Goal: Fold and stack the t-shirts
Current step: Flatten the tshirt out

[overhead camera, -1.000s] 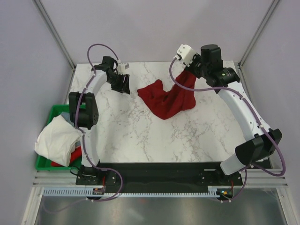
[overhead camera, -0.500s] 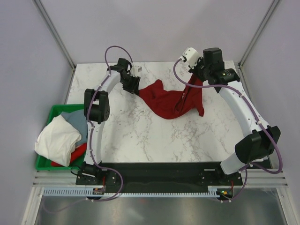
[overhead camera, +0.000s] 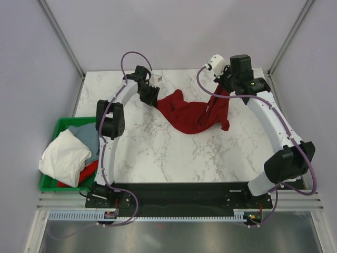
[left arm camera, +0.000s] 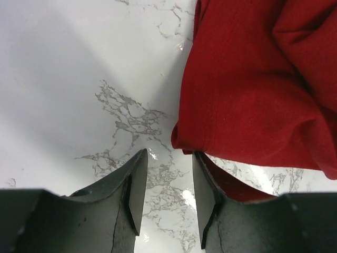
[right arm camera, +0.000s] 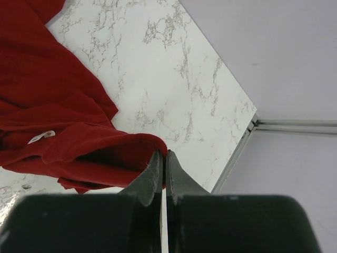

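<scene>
A large dark red t-shirt (overhead camera: 189,113) lies crumpled on the marble table, toward the back. My right gripper (overhead camera: 220,90) is shut on its right edge and holds that edge raised above the table. In the right wrist view the cloth (right arm camera: 52,105) folds over the closed gripper (right arm camera: 163,154), and a small white neck label (right arm camera: 42,137) shows. My left gripper (overhead camera: 152,97) is down at the shirt's left corner. In the left wrist view this gripper (left arm camera: 169,153) is open with bare marble in the gap. The red corner (left arm camera: 247,95) lies just ahead of the fingertips and beside the right finger.
A green bin (overhead camera: 60,126) sits off the table's left edge. It holds a white t-shirt (overhead camera: 66,155), a grey one (overhead camera: 84,134) and a red one (overhead camera: 87,169). The table's back right corner and enclosure frame (right arm camera: 253,126) are close behind my right gripper.
My left arm has swung right to the shirt's left corner and its jaws have narrowed. My right gripper has pulled the shirt's right edge down and slightly right.
</scene>
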`<action>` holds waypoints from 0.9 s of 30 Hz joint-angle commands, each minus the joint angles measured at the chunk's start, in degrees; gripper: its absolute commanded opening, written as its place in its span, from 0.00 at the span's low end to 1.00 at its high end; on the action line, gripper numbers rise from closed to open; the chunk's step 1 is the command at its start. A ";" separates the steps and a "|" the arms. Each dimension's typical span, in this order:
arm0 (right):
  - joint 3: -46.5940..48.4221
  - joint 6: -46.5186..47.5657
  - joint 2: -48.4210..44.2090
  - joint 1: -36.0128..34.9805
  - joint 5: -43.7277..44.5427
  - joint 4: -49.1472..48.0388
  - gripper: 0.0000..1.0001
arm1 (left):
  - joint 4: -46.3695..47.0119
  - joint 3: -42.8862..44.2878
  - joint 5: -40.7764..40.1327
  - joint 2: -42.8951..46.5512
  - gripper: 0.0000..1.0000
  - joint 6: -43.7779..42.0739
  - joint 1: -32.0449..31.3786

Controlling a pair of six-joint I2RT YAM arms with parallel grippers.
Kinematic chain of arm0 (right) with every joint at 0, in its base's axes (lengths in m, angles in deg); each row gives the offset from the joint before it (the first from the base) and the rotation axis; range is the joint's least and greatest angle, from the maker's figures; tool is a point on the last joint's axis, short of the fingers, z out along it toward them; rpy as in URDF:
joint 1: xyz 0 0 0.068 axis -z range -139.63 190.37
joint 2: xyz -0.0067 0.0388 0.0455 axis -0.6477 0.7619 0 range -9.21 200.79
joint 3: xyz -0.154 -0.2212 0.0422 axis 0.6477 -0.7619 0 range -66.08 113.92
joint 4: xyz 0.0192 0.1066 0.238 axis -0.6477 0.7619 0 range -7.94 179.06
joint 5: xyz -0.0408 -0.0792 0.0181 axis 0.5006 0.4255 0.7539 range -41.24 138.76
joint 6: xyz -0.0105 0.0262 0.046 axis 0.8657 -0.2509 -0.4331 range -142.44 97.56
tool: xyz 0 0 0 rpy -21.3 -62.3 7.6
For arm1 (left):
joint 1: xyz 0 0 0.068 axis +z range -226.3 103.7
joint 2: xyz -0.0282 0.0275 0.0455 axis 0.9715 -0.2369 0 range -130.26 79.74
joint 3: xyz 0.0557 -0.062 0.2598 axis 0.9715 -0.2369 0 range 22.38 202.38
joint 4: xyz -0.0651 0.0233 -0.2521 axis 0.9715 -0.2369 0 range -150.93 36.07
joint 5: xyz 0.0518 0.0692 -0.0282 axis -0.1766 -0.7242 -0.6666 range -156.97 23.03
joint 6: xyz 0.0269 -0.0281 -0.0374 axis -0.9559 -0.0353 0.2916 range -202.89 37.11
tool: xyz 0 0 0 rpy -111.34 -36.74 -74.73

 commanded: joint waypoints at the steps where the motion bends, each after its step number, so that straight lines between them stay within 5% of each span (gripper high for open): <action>1: 0.41 -1.08 -0.68 0.17 0.02 -1.40 0.00 | -0.55 0.37 -2.87 -2.27 0.45 -3.08 -2.54; 13: -0.82 -1.43 -0.68 0.43 -0.07 -2.89 0.00 | -1.95 0.46 -8.60 -2.62 0.18 -5.64 -5.36; 15: -0.73 -2.31 -0.24 0.87 0.55 -3.77 0.00 | -2.04 0.28 -8.07 -0.26 0.02 -5.64 -4.75; 27: 7.36 -11.71 1.17 7.02 3.98 -8.78 0.00 | -1.87 -2.61 0.80 33.20 0.02 -2.73 8.52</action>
